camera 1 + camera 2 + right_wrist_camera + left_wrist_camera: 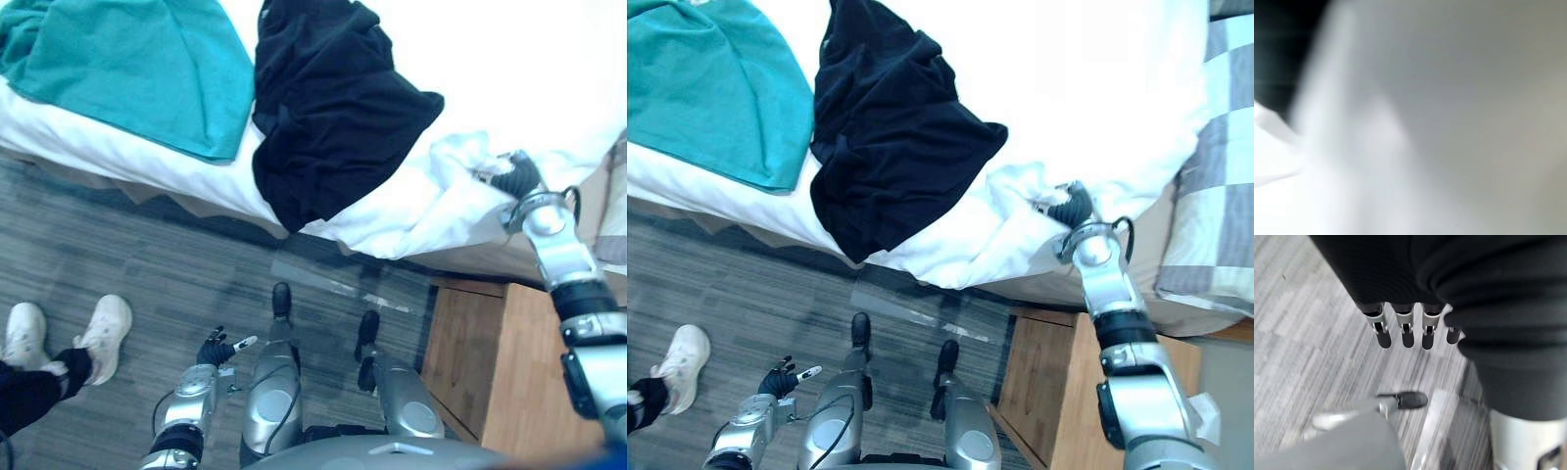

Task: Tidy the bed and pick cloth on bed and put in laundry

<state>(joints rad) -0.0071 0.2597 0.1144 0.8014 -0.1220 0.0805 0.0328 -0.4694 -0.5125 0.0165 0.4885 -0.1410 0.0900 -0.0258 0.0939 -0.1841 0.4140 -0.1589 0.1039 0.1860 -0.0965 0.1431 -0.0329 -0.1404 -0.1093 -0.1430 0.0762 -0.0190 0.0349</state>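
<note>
Cloth like the black garment (pixel 333 108) looks light and limp, best bunched mid-fold; left hand (pixel 1407 325) fingers relaxed and empty, right hand (pixel 514 178) unreadable in the white sheet (pixel 421 211).

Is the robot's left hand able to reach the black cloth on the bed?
Probably yes, with a lift. The left hand hangs open low over the floor, apart from the bed. The black cloth droops over the bed's near edge, and nothing stands between them.
</note>
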